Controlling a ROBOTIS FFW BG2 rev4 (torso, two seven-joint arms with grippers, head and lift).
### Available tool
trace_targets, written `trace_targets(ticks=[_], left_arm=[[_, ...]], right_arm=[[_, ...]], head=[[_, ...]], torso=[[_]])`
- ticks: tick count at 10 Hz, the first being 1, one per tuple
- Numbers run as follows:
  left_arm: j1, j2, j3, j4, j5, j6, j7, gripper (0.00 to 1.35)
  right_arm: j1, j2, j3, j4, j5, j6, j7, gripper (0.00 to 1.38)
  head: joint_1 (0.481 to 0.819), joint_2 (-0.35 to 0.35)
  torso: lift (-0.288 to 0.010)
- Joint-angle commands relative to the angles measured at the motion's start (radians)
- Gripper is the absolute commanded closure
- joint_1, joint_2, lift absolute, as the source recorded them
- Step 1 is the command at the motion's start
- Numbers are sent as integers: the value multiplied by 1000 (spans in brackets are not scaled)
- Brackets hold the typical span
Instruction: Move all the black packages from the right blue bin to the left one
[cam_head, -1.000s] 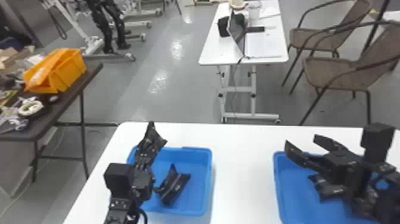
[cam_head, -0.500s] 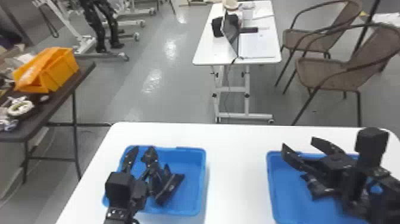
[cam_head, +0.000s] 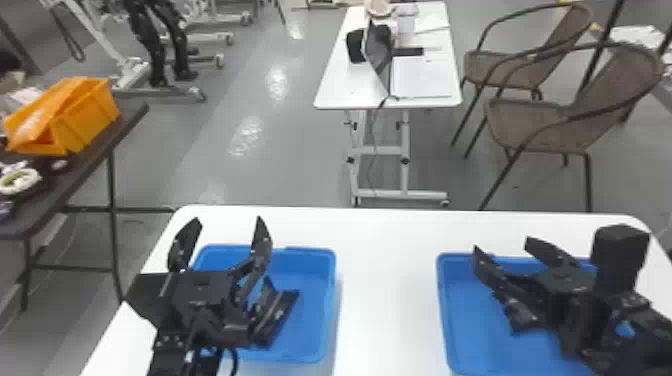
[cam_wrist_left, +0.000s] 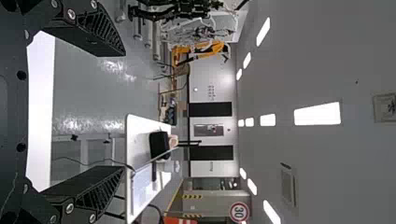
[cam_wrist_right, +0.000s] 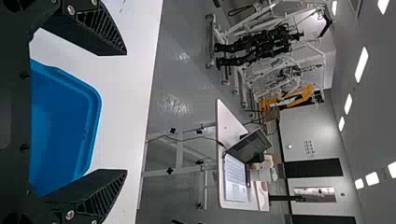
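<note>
One or more black packages (cam_head: 276, 312) are lying in the left blue bin (cam_head: 312, 320), just beside the left pincer (cam_head: 227, 221). Part of the bundle is hiding behind that arm, so its count and any contact are staying unclear. Another black package (cam_head: 520, 314) is resting in the right blue bin (cam_head: 477, 335), partly beneath the right pincer (cam_head: 502, 245); whether they are touching, I cannot tell. Both bins are sitting apart on the white table (cam_head: 387, 280).

The left pincer is hovering over its bin's left part with its fingers spreading wide. In its wrist view, the left pincer (cam_wrist_left: 124, 111) is gripping nothing. The right pincer is reaching in over its own bin from the right. Its wrist view is showing the right pincer (cam_wrist_right: 126, 113) gaping wide, also gripping nothing.

Beyond, a laptop (cam_head: 377, 52) is standing open on a white desk (cam_head: 332, 90), two brown chairs (cam_head: 565, 122) are standing nearby, and an orange tray (cam_head: 90, 117) is resting on a dark stand (cam_head: 107, 142) at the left.
</note>
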Motion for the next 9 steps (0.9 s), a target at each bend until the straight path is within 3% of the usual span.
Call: trace_targets(ticks=[1,5,9], left_arm=[[-2,-3,-26,-33,41,-4,6,131],[12,-3,-61,-40,101,-14,55,131],[12,2,-61,-40,104,-18,55,131]], right_arm=[[32,3,-10,-7,-53,12,-35,113],[147,12,-42,-13,-176,-27,-205,117],[199,17,-45,30,-414,-88,-419,127]], head=[[695,138],[695,90],[695,44]], torso=[[-42],[-42],[-42]])
